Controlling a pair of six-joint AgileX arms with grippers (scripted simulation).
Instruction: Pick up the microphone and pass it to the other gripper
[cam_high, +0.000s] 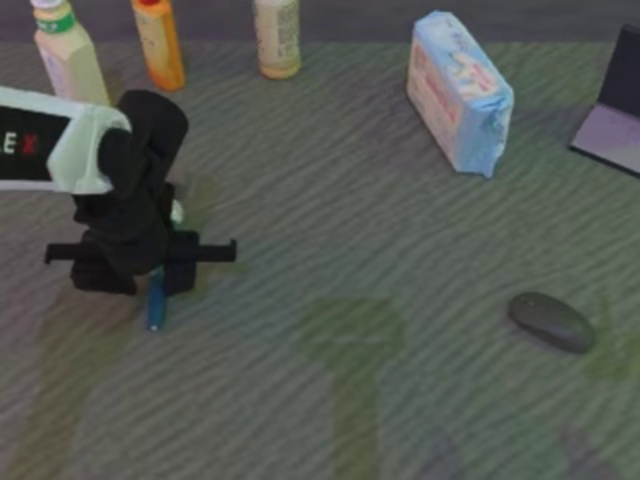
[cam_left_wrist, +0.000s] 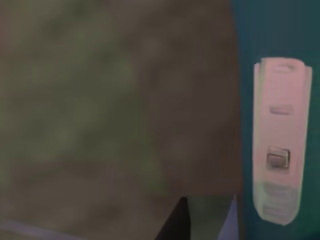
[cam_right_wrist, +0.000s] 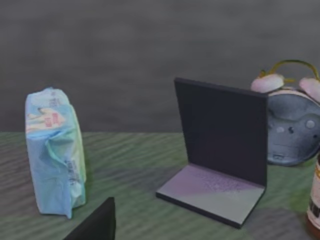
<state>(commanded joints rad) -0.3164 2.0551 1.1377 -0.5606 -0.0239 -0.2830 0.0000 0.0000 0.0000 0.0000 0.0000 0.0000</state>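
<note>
Over at the left of the top view, the left gripper (cam_high: 150, 268) is sitting low right on top of the microphone (cam_high: 156, 306), whose teal handle is poking out below the black claw at mid-left of the frame. Can't tell whether the fingers are spread or pinching it. The left wrist view is showing the white switch strip (cam_left_wrist: 280, 140) up close. Bottles (cam_high: 160, 42) are lining the upper left, a tissue pack (cam_high: 458, 92) is lying upper right, a grey mouse (cam_high: 551, 321) is sitting lower right, and a laptop (cam_high: 615, 110) is peeking in at the right edge. The right gripper isn't showing in the top view.
</note>
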